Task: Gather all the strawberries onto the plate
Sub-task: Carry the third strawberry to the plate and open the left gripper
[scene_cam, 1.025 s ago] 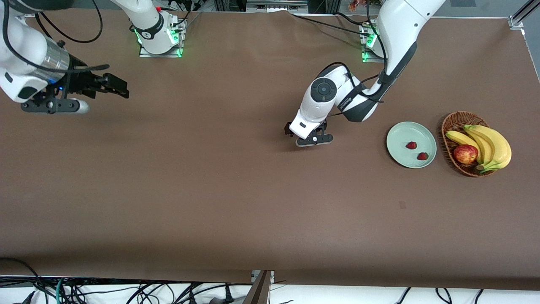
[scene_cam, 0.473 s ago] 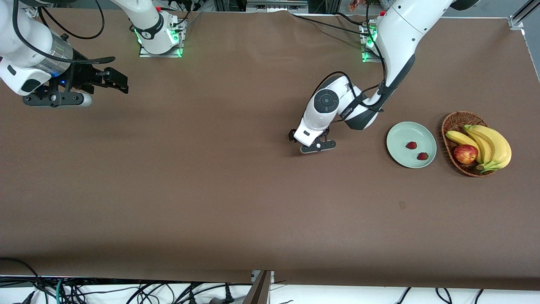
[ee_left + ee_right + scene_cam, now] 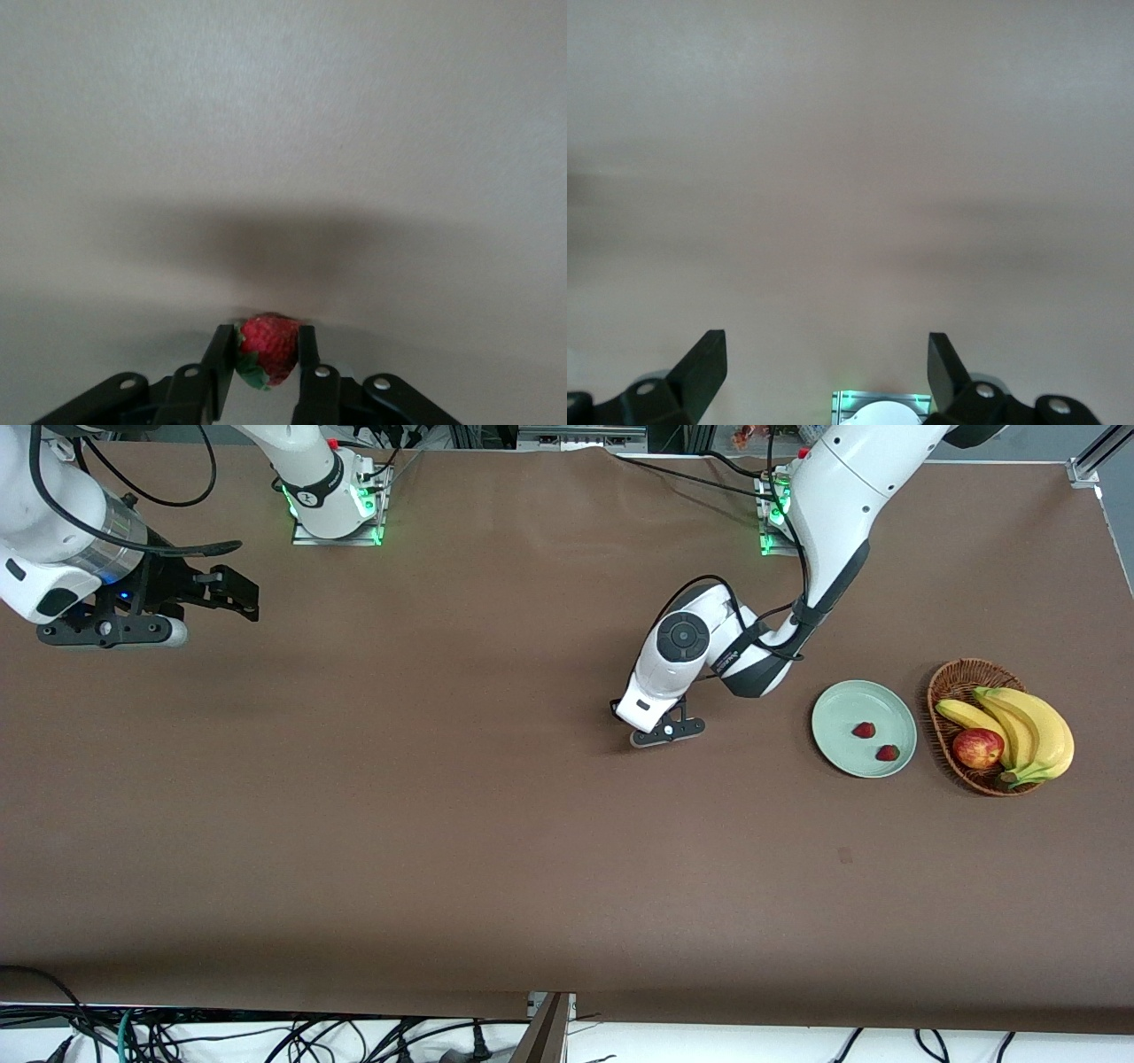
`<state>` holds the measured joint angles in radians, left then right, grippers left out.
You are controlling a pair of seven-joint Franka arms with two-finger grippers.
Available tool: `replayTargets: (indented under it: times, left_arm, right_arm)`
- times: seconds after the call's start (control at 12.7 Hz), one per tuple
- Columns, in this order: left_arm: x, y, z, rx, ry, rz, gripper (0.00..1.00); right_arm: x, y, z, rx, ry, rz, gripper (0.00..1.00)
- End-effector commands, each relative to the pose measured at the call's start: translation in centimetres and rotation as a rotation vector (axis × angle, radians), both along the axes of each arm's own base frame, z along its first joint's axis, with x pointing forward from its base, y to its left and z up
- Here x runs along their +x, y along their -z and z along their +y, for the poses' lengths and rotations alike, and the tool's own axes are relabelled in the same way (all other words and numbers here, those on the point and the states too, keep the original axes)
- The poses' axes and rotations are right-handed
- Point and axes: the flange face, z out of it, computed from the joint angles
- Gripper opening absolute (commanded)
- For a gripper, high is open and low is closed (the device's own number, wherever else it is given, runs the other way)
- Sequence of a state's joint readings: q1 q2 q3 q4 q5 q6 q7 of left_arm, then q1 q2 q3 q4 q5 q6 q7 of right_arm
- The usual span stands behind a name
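Note:
My left gripper (image 3: 663, 729) is low at the table's middle, shut on a small red strawberry (image 3: 267, 347) with a green top, pinched between both black fingers (image 3: 220, 354). That berry rests at the tabletop and is hidden under the hand in the front view. Toward the left arm's end lies the pale mint-green plate (image 3: 840, 716), holding two strawberries (image 3: 864, 730), the second (image 3: 888, 753) nearer the front camera. My right gripper (image 3: 237, 593) hangs open over the right arm's end of the table, with nothing between its fingers (image 3: 704, 363).
A brown wicker basket (image 3: 961, 666) stands beside the plate at the left arm's end, with yellow bananas (image 3: 1032, 731) and a red apple (image 3: 977, 747) in it. Brown cloth covers the table (image 3: 496, 824). The right arm's base (image 3: 881, 409) shows in its wrist view.
The left gripper's fingers have shut on the strawberry, and its hand settled slightly lower. The right arm drifted a little toward its end of the table, still open.

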<state>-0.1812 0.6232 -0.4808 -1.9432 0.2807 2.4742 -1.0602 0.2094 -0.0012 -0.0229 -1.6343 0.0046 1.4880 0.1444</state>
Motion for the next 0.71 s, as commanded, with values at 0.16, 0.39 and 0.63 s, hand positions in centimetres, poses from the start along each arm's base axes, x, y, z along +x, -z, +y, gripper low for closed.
replayTargets:
  times: [0.16, 0.39, 0.63]
  left_arm:
    - [3.4, -6.5, 4.3, 0.042, -0.018, -0.035, 0.19]
    - [6.0, -10.7, 11.9, 0.016, 0.01, 0.046, 0.19]
    - [7.3, -13.7, 15.7, -0.03, -0.004, 0.046, 0.19]
  right_arm:
    - [0.1, -1.8, 0.0, -0.044, -0.024, -0.022, 1.0]
    - [0.7, -2.0, 0.1, -0.038, -0.006, -0.027, 1.0]
    - [0.7, -2.0, 0.8, -0.035, -0.019, -0.038, 1.0]
